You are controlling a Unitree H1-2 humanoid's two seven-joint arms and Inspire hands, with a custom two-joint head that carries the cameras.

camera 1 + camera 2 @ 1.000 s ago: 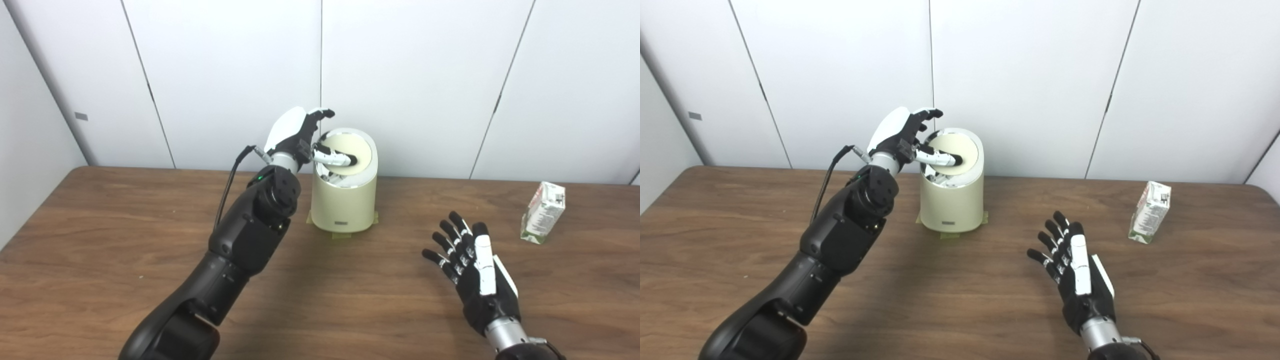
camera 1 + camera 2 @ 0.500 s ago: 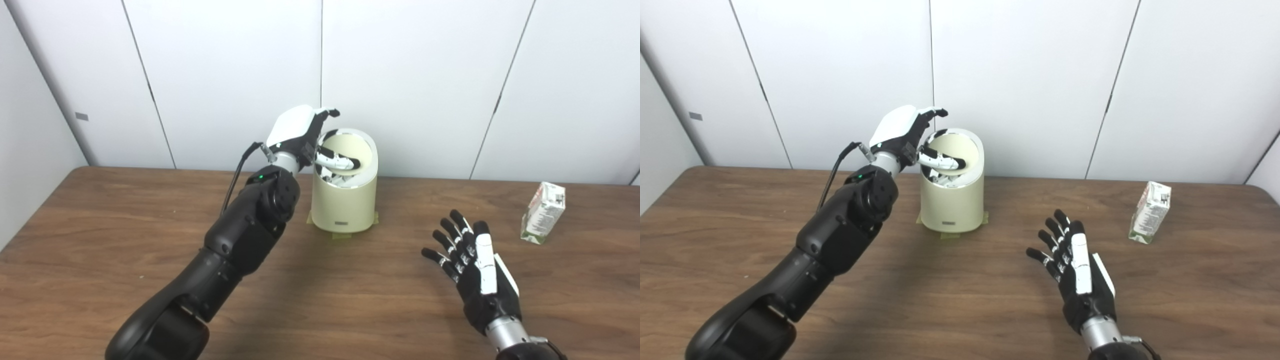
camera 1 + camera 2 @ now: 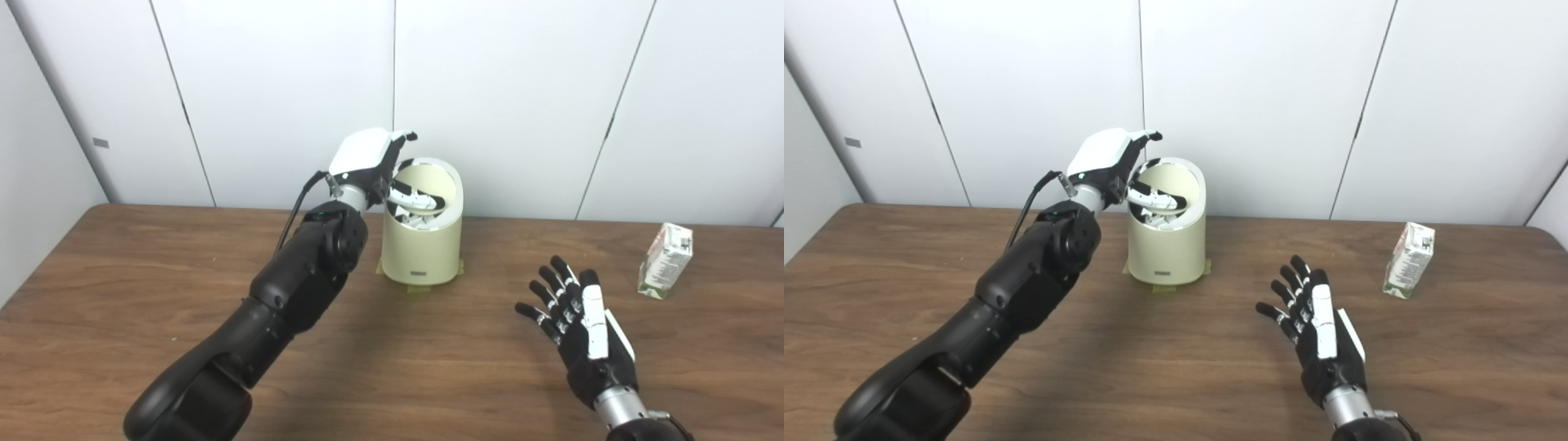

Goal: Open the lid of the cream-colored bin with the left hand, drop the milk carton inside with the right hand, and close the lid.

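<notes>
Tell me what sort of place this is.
Likely a lab or test room, not a home: a bare wooden table against plain white wall panels, holding only a cream-colored bin taped down at its base and a lone milk carton.

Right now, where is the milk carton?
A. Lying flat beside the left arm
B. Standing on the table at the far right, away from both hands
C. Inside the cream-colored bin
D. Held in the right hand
B: the milk carton stands on the table, clear of the open, empty right hand.
</notes>
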